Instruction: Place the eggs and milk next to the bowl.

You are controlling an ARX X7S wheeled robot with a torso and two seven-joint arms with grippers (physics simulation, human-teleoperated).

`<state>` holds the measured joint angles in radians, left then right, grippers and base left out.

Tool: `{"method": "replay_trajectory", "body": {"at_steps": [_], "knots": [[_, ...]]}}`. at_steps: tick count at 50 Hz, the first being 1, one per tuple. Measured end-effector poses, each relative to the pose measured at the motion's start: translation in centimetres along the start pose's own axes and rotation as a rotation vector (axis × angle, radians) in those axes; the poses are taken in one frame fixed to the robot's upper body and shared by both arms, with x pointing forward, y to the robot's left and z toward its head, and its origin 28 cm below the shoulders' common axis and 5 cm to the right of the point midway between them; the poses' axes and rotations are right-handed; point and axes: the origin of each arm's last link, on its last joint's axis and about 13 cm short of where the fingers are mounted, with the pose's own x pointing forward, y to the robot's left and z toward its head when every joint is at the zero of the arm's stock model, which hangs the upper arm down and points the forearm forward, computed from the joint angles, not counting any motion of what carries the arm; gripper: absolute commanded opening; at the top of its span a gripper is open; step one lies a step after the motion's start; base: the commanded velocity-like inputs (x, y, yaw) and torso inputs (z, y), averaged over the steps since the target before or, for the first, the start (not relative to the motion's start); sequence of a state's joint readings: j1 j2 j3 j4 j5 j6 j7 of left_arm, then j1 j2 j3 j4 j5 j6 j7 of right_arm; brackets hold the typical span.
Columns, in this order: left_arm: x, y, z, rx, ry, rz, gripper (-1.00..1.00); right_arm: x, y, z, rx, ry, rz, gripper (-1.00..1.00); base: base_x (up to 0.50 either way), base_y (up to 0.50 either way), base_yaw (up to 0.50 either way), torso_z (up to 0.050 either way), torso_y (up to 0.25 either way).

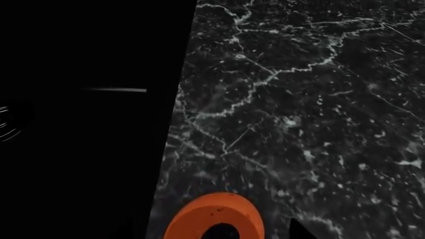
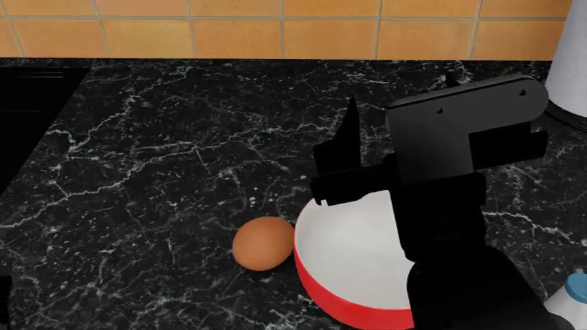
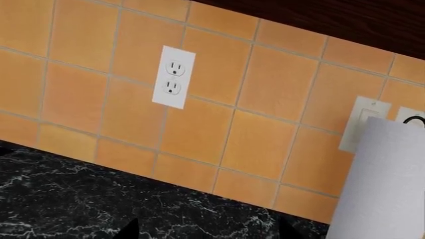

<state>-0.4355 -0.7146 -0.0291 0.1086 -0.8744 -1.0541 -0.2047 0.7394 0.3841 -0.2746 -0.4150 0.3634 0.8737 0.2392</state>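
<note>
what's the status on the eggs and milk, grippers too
Right gripper raised over the bowl, looks empty. Left gripper not visible. One egg beside bowl; milk near its other side. Nothing blocking.

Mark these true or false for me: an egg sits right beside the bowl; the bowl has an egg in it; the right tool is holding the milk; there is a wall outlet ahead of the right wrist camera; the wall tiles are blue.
1. An egg sits right beside the bowl. True.
2. The bowl has an egg in it. False: the part of its white inside not hidden by the arm is bare.
3. The right tool holds the milk. False: the tool is open and empty, facing the wall; the milk stands at the head view's lower right corner.
4. An outlet shows in the right wrist view. True.
5. The tiles are blue. False: they are orange.
</note>
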Motion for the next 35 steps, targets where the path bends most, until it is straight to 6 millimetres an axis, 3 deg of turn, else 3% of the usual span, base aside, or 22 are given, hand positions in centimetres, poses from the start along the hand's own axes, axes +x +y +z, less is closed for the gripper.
{"method": "replay_trajectory", "body": {"at_steps": [6,7,35], "knots": [[0.14,0.11,-0.02,0.0,-0.004,-0.001,1.0,-0.01,0.0,0.01,0.0,0.001,-0.001,1.0,0.0,0.0,0.0,0.0,0.0],[0.15,0.13,-0.02,0.0,-0.005,-0.001,-1.0,-0.01,0.0,0.01,0.0,0.001,-0.001,1.0,0.0,0.0,0.0,0.0,0.0],[0.01,0.11,-0.22,0.014,-0.015,0.01,-1.0,-0.14,-0.02,0.22,0.001,-0.004,-0.002,1.0,0.0,0.0,0.0,0.0,0.0]]}}
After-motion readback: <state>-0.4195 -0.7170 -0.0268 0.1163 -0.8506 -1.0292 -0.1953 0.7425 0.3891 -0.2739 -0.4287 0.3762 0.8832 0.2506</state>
